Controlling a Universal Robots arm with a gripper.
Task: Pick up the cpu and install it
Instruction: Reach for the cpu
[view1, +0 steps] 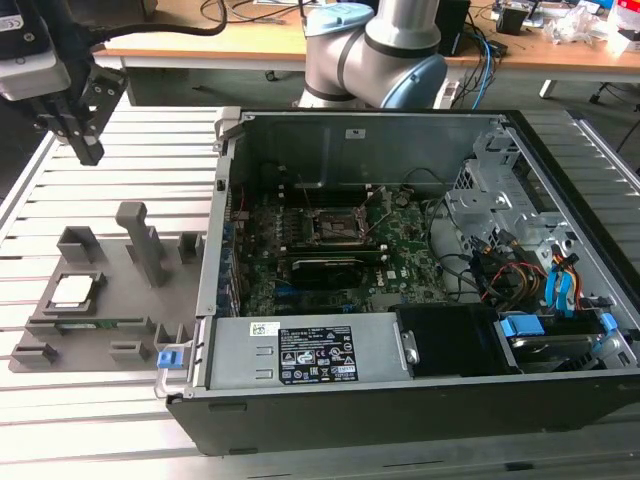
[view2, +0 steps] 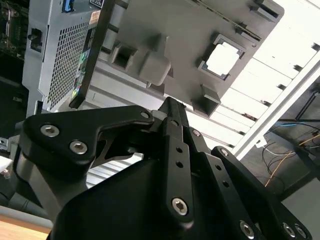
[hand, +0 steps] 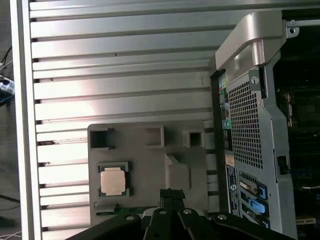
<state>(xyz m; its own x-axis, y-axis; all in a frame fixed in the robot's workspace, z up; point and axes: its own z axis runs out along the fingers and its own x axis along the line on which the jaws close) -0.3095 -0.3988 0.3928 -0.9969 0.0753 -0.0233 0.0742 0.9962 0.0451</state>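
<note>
- gripper (view1: 88, 150) hangs over the slatted table (view1: 100, 420), its fingers seemingly clenched on nothing.
- cpu (view1: 75, 291) sits in a recess of the grey fixture tray (view1: 110, 290), six o'clock from the gripper in the exterior view, well apart.
- open computer case (view1: 400, 400) lies at the tray's three o'clock, with its cpu socket (view1: 335, 226) inside.

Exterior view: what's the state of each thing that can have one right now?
Small silvery square cpu: seated in flat grey holder tray, not picked up.
Black gripper: shut, empty, raised clear of the cpu.
Black desktop computer case: side open, green motherboard exposed.
Black square socket frame: no cpu inside.
</note>
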